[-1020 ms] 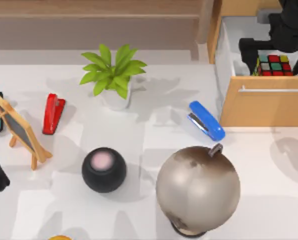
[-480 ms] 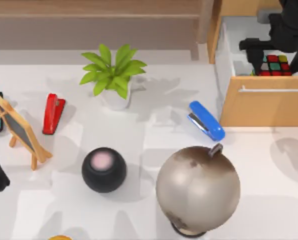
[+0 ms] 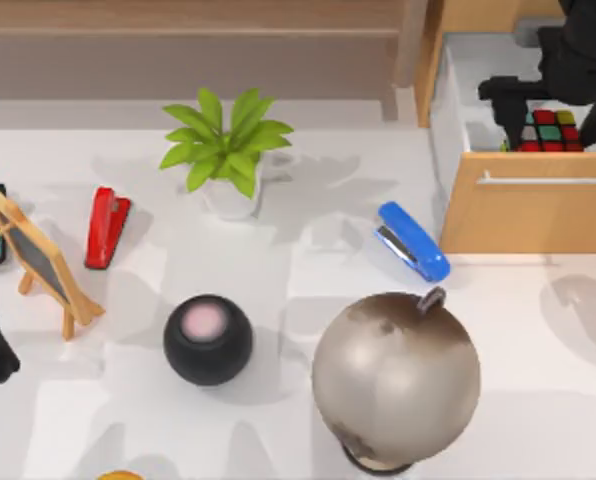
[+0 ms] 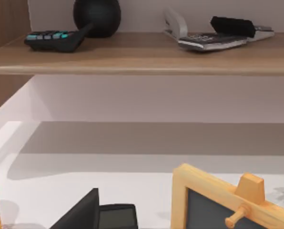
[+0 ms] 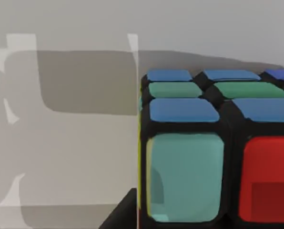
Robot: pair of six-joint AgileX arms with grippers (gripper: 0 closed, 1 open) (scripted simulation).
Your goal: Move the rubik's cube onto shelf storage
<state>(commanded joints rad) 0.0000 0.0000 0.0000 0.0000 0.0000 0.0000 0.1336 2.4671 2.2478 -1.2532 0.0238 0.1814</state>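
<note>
The rubik's cube sits inside the open drawer at the table's far right, its lower half hidden behind the drawer front and its right edge masked by the arm. The right gripper is down in the drawer over the cube, one dark finger just left of it; whether the fingers are actually touching the cube, I cannot tell. Up close, the cube is cut off at the frame edge. The shelf storage runs along the back left. The left arm is parked at the left edge by the small chalkboard.
</note>
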